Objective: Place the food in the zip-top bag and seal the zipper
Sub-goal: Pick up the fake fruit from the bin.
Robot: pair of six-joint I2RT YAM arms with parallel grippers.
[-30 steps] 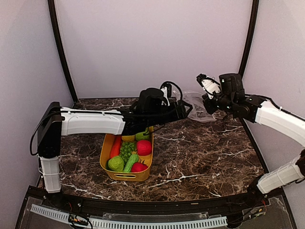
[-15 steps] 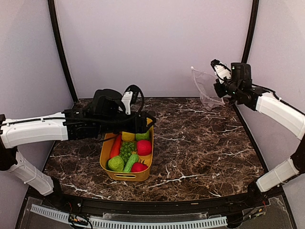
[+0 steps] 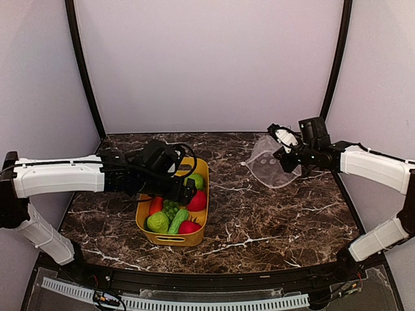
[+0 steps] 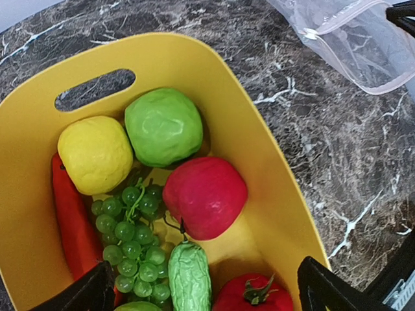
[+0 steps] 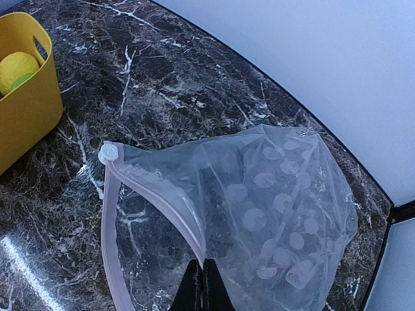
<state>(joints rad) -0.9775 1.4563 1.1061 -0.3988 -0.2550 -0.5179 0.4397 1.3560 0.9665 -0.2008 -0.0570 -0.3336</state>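
Left pincer spread over tub rim, zip-top bag gaping

Right gripper fingers pressed together on the pinkish zipper of the zip-top bag; bag mouth gapes, white slider at one end of the strip. Bag clear with whitish dots, seen against dark marble table. Yellow tub stands to the left, apart from the bag, yellow lemon inside
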